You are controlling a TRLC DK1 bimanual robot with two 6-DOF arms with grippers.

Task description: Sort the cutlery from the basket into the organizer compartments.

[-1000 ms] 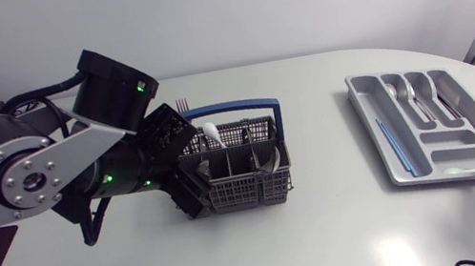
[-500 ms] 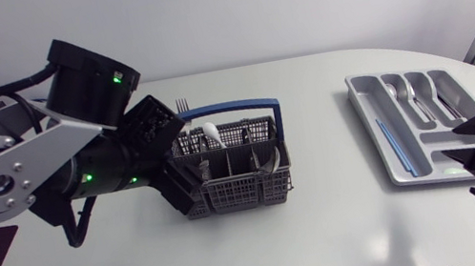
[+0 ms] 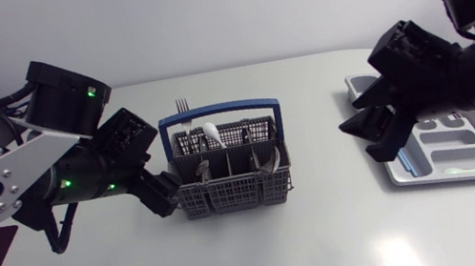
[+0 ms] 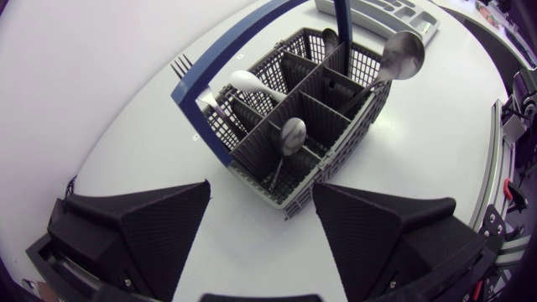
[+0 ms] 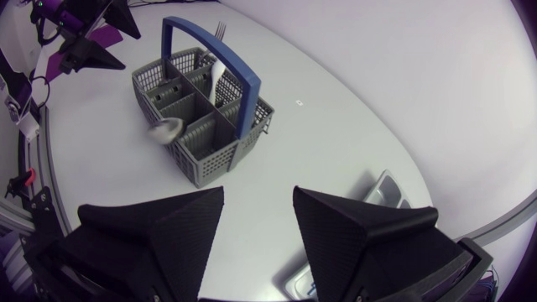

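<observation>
Overhead only, right arm [image 3: 466,80] over organizer [image 3: 462,173]; up close, left gripper [image 4: 262,191] and right gripper [image 5: 258,193] spread, basket [image 4: 252,143] ahead

A white desk [image 3: 330,224] with a rounded far edge fills the scene. Its smooth top is evenly lit, with soft glare patches [image 3: 394,250] toward its near edge.

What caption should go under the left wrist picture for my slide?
Open left gripper facing the grey cutlery basket holding spoons and a fork.
</observation>
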